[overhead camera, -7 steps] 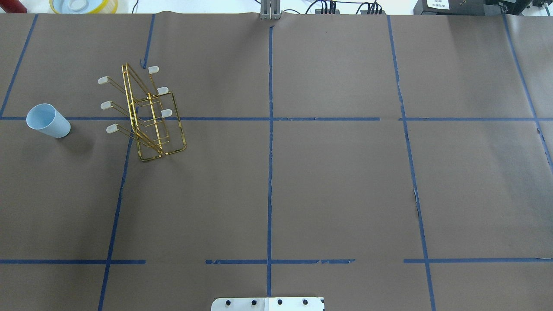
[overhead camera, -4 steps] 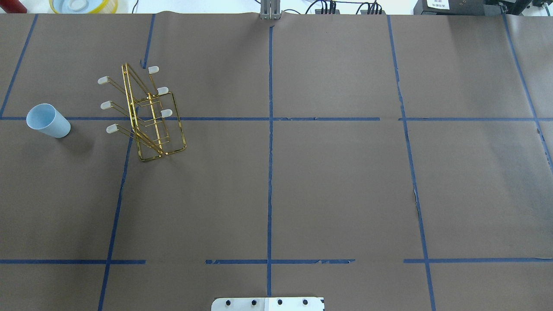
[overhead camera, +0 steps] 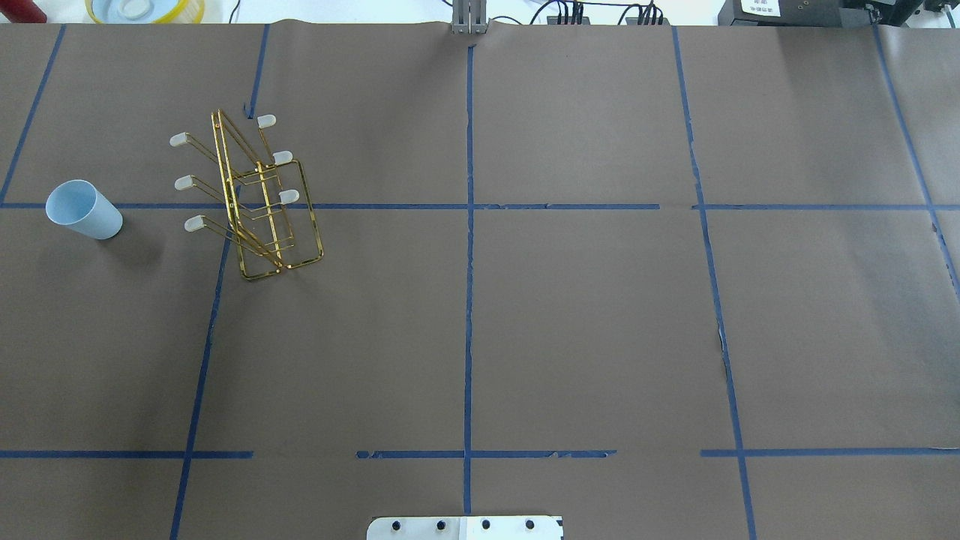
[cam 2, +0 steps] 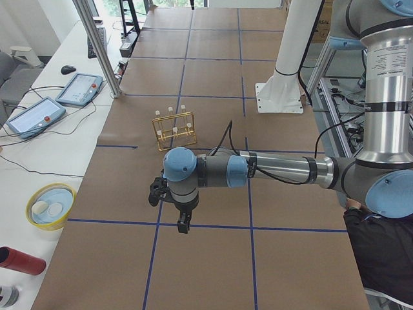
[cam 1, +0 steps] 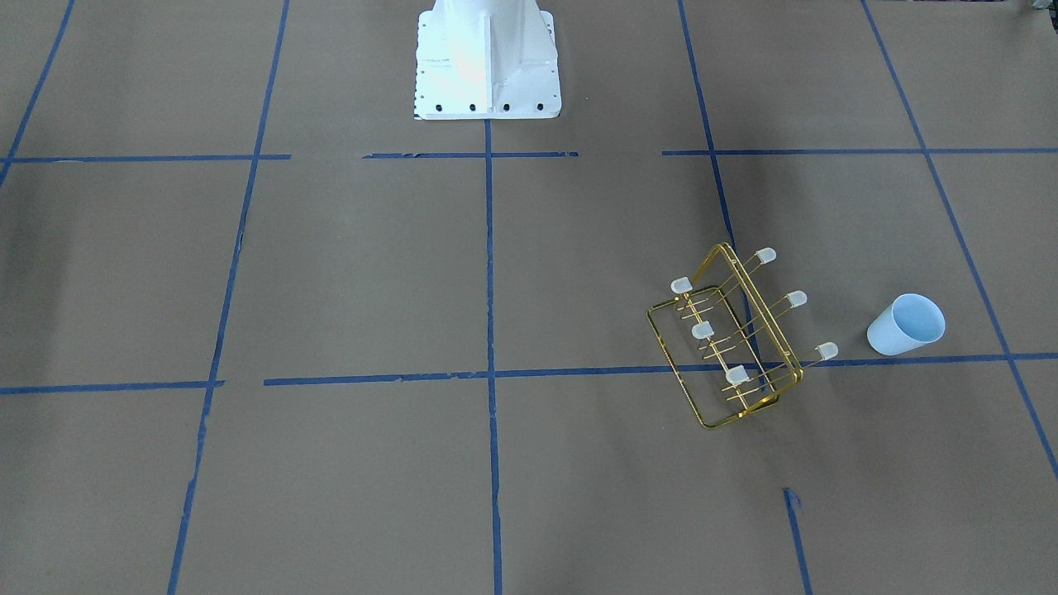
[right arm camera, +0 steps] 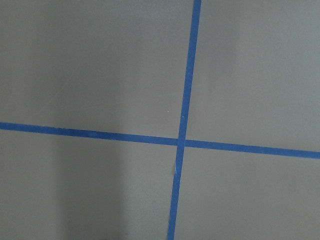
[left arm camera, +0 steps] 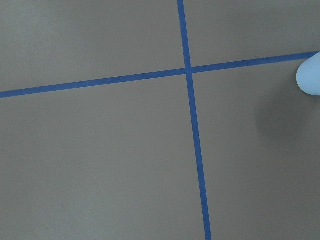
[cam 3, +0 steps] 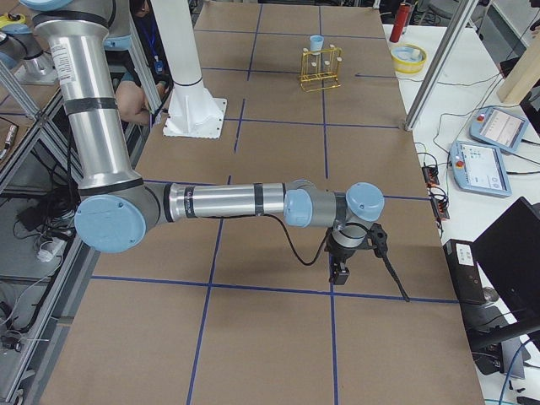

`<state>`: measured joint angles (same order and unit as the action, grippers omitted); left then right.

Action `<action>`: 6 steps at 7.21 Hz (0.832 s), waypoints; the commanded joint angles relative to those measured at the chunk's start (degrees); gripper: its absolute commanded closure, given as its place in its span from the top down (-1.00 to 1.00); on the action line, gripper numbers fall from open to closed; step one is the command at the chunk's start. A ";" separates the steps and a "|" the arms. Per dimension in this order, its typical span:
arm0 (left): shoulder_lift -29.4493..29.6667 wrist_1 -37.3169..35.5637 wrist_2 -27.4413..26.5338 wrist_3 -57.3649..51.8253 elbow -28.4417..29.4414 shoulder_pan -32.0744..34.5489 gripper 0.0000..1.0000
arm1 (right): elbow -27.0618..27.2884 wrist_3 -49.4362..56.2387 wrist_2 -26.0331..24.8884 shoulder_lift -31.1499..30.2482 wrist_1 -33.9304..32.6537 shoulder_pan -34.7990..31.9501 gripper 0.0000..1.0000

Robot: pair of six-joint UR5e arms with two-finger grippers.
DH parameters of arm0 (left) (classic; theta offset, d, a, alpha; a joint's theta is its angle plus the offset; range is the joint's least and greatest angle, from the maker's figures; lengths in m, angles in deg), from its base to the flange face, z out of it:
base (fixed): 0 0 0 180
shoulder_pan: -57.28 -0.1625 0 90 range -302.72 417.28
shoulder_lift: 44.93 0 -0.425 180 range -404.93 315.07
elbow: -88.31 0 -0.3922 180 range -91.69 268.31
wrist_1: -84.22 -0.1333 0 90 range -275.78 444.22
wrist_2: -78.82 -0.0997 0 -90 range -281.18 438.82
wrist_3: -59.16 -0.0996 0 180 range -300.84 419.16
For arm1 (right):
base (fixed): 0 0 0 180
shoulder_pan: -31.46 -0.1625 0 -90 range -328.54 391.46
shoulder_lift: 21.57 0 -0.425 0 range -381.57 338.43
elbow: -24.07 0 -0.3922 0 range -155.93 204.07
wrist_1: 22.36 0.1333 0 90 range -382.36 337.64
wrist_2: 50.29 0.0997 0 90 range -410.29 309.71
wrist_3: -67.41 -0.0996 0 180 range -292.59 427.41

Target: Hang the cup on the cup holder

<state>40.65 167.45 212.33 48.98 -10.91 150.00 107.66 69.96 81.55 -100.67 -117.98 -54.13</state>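
Blue-taped brown table [overhead camera: 585,315], yellow bowl [cam 2: 45,226], red cylinder [cam 2: 19,260]

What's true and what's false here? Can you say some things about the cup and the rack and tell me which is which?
1. The cup hangs on the rack. False: it stands on the table, apart from the rack.
2. The rack has six prongs with whitish caps. True.
3. The cup lies on its side. False: it stands upright, mouth up.
4. The rack is gold and the cup is pale blue. True.
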 commanded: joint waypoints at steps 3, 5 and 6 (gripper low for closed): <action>0.02 0.00 -0.52 0.77 -0.01 0.00 1.00 | 0.00 0.00 0.00 0.00 0.00 -0.02 1.00; 0.81 0.09 -0.09 0.60 0.68 0.00 1.00 | 0.00 0.00 0.00 0.00 0.00 -0.02 1.00; 1.08 0.61 -0.18 0.25 1.47 -0.09 1.00 | 0.00 -0.09 0.00 0.00 0.00 0.07 1.00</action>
<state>41.31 167.66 212.18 49.53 -10.15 149.97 107.66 69.94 81.55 -100.67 -117.98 -54.13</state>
